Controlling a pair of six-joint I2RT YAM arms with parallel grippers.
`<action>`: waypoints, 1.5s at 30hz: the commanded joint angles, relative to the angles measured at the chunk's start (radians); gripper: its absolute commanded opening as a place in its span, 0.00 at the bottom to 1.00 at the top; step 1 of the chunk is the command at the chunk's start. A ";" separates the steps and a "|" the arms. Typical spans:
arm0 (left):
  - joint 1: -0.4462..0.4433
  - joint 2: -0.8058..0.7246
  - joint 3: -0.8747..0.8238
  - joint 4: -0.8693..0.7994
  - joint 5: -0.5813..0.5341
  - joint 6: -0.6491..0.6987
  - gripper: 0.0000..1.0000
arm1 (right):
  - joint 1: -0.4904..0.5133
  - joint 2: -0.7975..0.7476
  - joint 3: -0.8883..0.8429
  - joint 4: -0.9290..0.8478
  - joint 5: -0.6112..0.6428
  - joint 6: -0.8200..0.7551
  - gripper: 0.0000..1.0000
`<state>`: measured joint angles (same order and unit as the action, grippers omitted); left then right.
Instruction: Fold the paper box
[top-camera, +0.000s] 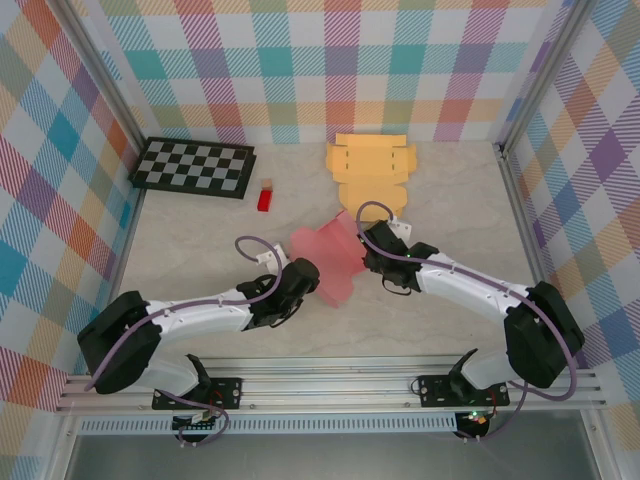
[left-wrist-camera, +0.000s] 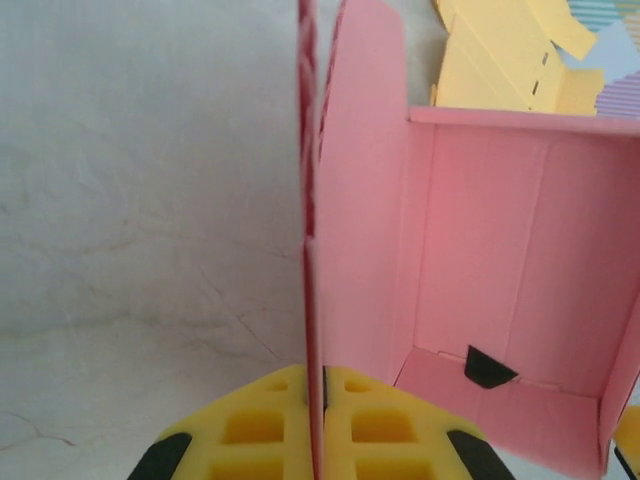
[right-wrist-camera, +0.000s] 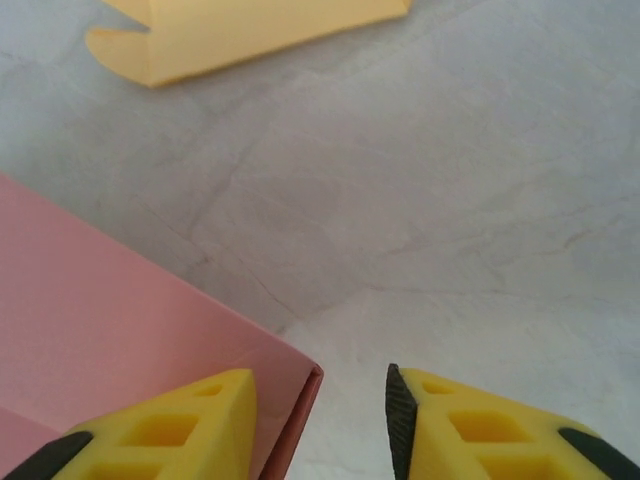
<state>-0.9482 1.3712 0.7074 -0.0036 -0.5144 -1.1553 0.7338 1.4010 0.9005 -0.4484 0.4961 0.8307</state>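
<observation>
My left pincer (left-wrist-camera: 315, 390) is pressed together on an upright wall of the pink paper box (left-wrist-camera: 480, 260), with the thin panel edge-on between the yellow fingers (left-wrist-camera: 250, 425). My right pincer (right-wrist-camera: 320, 390) stands spread; a corner of the box's panel lies against one finger and the other finger is clear of it. The box is held half-folded above the bench (top-camera: 450, 210), between the two pincers. Just beyond the box lies a flat yellow cardboard blank (top-camera: 372, 170). Beyond the box and to its left sit a small red block (top-camera: 265, 197) and, farther left, a checkerboard (top-camera: 195, 167).
</observation>
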 joint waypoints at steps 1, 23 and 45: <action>0.029 -0.093 0.048 -0.237 0.020 0.309 0.00 | 0.004 -0.084 0.002 -0.122 -0.022 -0.057 0.48; 0.123 -0.284 0.526 -0.893 0.421 1.873 0.00 | -0.134 -0.256 0.330 -0.148 -0.877 -1.529 0.66; 0.123 -0.196 0.661 -0.924 0.569 2.057 0.00 | -0.188 0.049 0.532 -0.445 -1.325 -1.770 0.70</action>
<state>-0.8295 1.1664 1.3388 -0.9401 0.0353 0.8848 0.5385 1.4448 1.4155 -0.8394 -0.6971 -0.9081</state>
